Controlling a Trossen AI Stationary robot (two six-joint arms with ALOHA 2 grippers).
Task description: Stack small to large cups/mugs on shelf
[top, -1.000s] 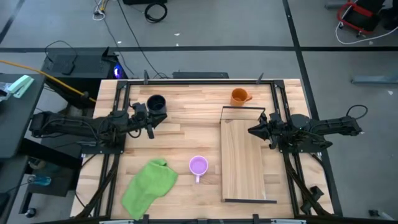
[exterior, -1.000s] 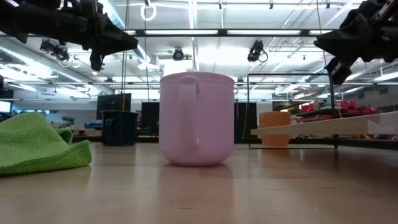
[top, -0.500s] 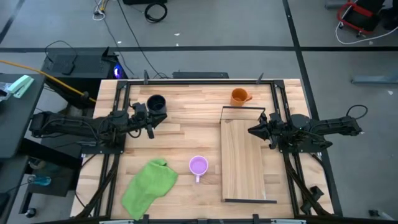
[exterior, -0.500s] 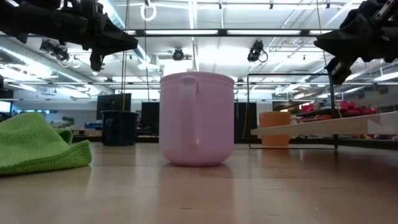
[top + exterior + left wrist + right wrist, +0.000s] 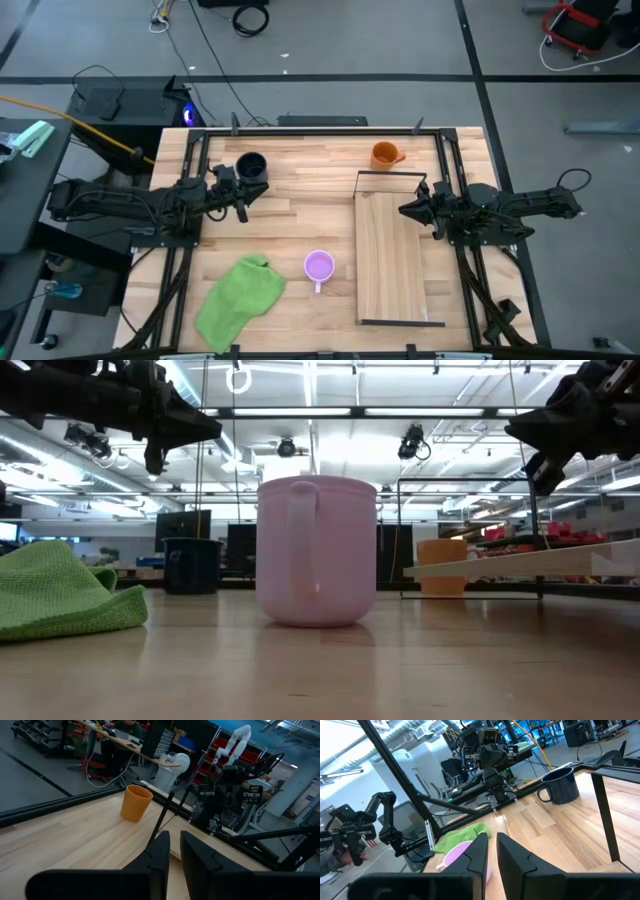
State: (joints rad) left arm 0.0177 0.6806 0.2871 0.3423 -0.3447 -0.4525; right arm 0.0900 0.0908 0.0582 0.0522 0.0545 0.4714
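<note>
Nothing is stacked yet: the purple mug (image 5: 319, 266) sits lower centre on the desk, left of the shelf (image 5: 390, 255). Your left tool (image 5: 240, 196) and right tool (image 5: 407, 210) hover with fingers nearly together; spread one before descending over its rim.

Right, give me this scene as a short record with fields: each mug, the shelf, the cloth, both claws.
purple mug: upright on table, between green cloth and shelf
orange mug: on table, off the shelf's far end
black mug: on table, beside left claw
shelf: bare, no mug on it
green cloth: crumpled, near front edge
left claw: empty, nearly shut
right claw: empty, nearly shut, above shelf's edge
</note>
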